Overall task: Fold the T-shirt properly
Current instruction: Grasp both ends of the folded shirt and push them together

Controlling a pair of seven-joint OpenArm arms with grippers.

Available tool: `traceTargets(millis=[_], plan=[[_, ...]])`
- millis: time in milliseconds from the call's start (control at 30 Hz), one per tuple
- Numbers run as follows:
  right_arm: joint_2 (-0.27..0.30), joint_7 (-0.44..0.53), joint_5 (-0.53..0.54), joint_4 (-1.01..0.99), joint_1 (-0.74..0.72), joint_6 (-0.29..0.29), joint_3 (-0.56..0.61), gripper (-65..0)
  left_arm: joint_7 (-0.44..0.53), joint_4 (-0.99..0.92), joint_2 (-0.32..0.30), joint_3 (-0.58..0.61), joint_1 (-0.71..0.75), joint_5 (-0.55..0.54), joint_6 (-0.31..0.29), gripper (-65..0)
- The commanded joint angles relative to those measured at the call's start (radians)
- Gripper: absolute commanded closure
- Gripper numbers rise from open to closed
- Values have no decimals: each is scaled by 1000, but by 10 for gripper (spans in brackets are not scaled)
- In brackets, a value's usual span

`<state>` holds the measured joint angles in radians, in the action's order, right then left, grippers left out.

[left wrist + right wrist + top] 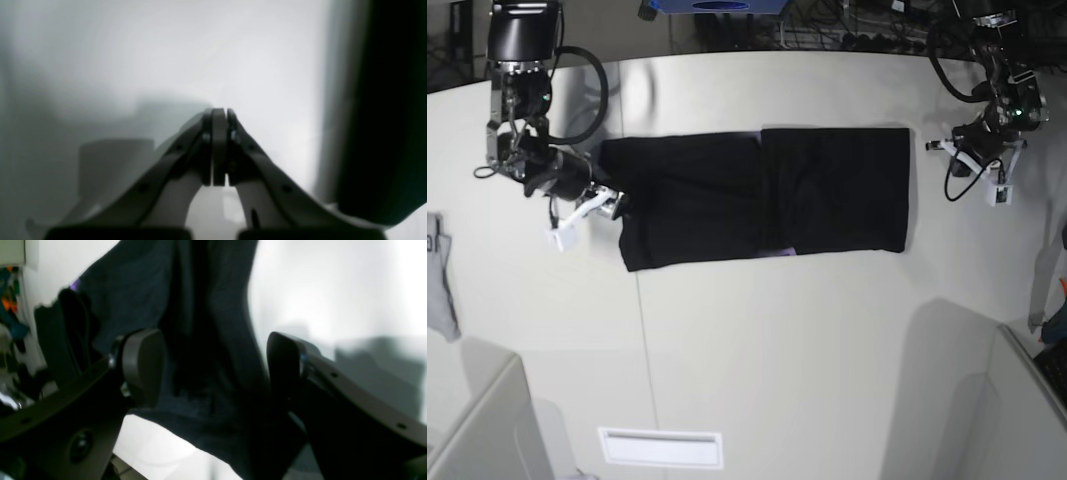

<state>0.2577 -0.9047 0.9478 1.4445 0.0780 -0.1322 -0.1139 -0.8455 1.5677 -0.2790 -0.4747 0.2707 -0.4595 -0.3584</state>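
- The T-shirt (762,197) lies flat near the middle of the white table (787,340), already narrowed into a long dark band, with one end doubled over the other so a seam line shows near its centre.
- A sliver of purple peeks from its lower edge at about 6 o'clock.
- The right gripper (213,366) sits at the band's 9 o'clock end, fingers spread wide with cloth lying between them, not pinched.
- The left gripper (219,115) hangs off the 3 o'clock end, apart from the cloth, its fingers pressed together on nothing.
- The step in hand looks like taking the 9 o'clock end for another fold; doing it well likely means pinching all layers near the edge, lifting low, and laying that edge square on the far one.
- No containers are visible; a small grey cloth (439,280) lies at the table's far 9 o'clock edge.
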Motion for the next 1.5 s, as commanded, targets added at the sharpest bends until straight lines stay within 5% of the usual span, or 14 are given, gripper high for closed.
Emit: traceTargets(millis=[0,300,500,733,833,1467], plan=[[2,-26,-8,12,-4,3,23,-443,1,9,-6,15,-3,18,-4,0],[1,28,-10,11,-7,3,89,-425,1,7,71,156,-47,81,0,0],[5,31,-11,11,-47,3,95,0,1,6,74,275,-75,86,2,0],[35,-21,-13,91,-94,21,95,0,-2,-51,116,354,-147,86,2,0],[35,-50,-13,169,-94,101,96,0,-2,-54,134,406,-169,86,2,0],[-169,-141,-13,405,-114,133,219,0,-4,-45,154,485,-186,86,74,0]])
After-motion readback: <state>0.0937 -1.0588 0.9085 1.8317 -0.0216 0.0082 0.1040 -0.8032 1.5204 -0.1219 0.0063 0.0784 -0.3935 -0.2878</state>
